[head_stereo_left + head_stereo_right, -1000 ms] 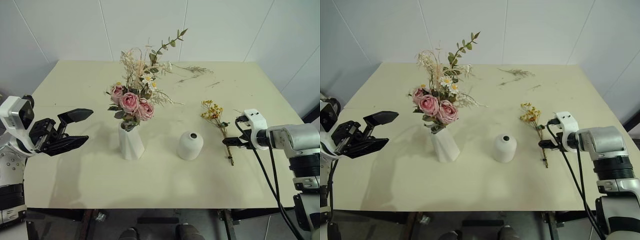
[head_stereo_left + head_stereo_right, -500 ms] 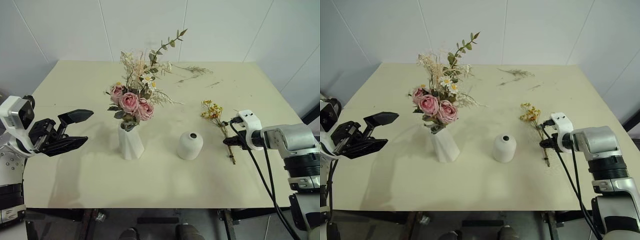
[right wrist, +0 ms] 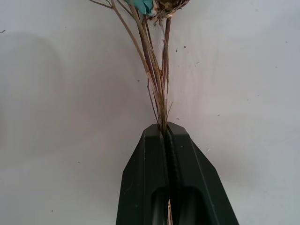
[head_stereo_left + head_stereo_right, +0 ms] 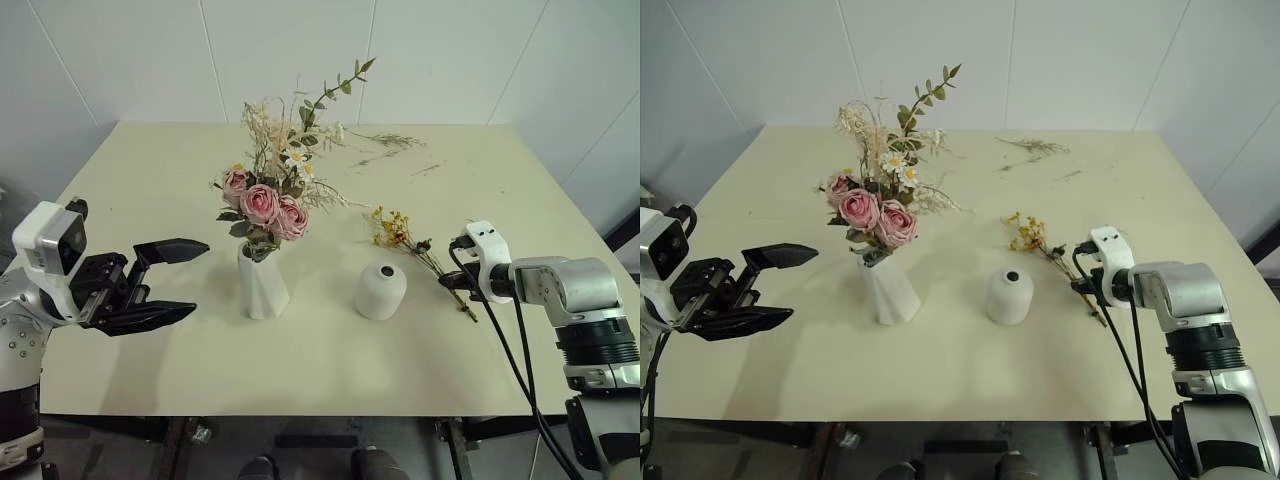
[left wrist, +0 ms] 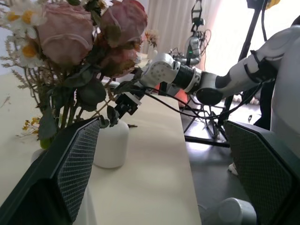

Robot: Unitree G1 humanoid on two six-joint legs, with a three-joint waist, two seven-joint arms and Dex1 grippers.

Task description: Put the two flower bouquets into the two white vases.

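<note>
Left eye view, going from the desk's left edge to its right: the left pincer [image 4: 165, 283] hangs over the left side of the desk [image 4: 150, 170] with its two black fingers spread wide and nothing between them, pointing toward the tall twisted vase [image 4: 262, 285]. That vase stands left of the middle, nearer the front edge, and holds the larger bouquet [image 4: 268, 205] of pink roses, white daisies, green leaves and beige sprigs upright in its mouth. Just right of it sits the short domed vase [image 4: 381, 291], its small hole empty. Farther right, the slim bouquet [image 4: 398, 232] of yellow-orange flowers slants with its blossoms toward the domed vase; the right pincer [image 4: 452, 281] is clenched on its thin stems, as the right wrist view confirms. Loose dried twigs [image 4: 392, 140] lie near the back edge. No readable writing or brand marks appear anywhere.
</note>
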